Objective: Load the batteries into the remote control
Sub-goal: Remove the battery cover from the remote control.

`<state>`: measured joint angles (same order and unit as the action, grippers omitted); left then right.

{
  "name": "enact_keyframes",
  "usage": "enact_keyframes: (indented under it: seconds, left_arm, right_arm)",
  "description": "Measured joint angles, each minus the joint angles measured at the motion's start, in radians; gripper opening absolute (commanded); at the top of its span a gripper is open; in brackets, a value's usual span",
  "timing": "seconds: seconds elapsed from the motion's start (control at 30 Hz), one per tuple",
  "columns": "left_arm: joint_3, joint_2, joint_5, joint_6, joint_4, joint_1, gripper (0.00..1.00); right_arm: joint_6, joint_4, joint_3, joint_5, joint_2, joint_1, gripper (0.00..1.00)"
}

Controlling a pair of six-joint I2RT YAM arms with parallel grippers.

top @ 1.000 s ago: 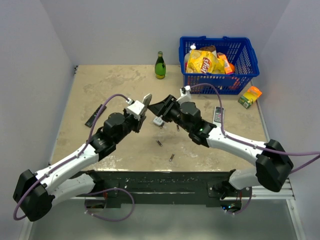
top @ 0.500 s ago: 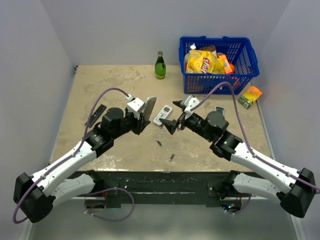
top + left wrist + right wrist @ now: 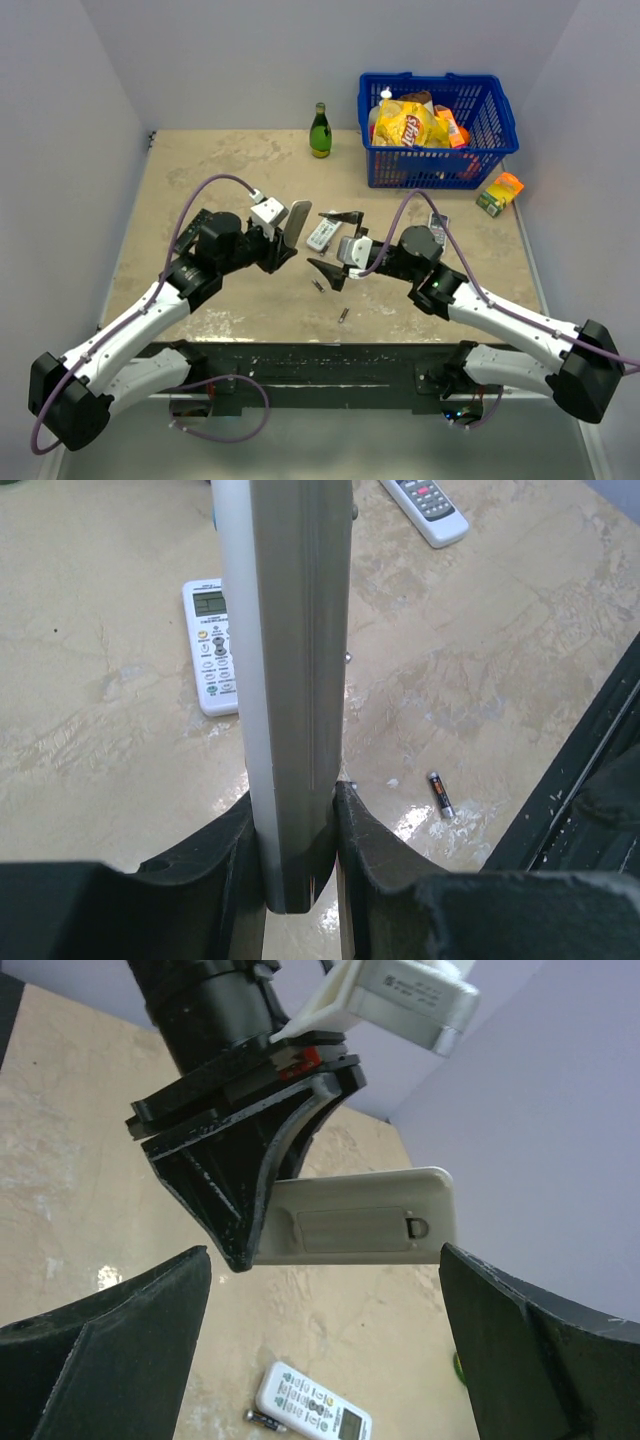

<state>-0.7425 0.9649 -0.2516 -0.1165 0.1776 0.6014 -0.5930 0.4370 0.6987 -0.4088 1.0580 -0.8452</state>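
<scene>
Presently left gripper (image 3: 295, 865) clamped on lower end of remote control (image 3: 290, 680), upright, centre-left of top view. Right gripper (image 3: 335, 245) spread wide, empty. Batteries (image 3: 318, 286) loose on table (image 3: 200, 170), lower centre. Risk: cover (image 3: 350, 1228) looks shut; prying push may pivot remote control in narrow pinch.

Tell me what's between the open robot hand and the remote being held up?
A second white remote, flat on the table, between the right gripper and the held remote control: top view.
</scene>
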Motion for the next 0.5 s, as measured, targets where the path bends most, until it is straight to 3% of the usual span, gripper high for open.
enact_keyframes:
  seconds: [0.2,0.5]
  left_arm:
    - [0.0,-0.013,-0.059,-0.004,-0.007,-0.026,0.0]
    - [0.0,-0.013,-0.114,-0.004,-0.011,-0.027,0.0]
  right_arm:
    - [-0.012,0.047,0.003,-0.032,0.071,-0.023,0.89]
    - [-0.029,0.12,0.005,-0.015,0.083,-0.033,0.88]
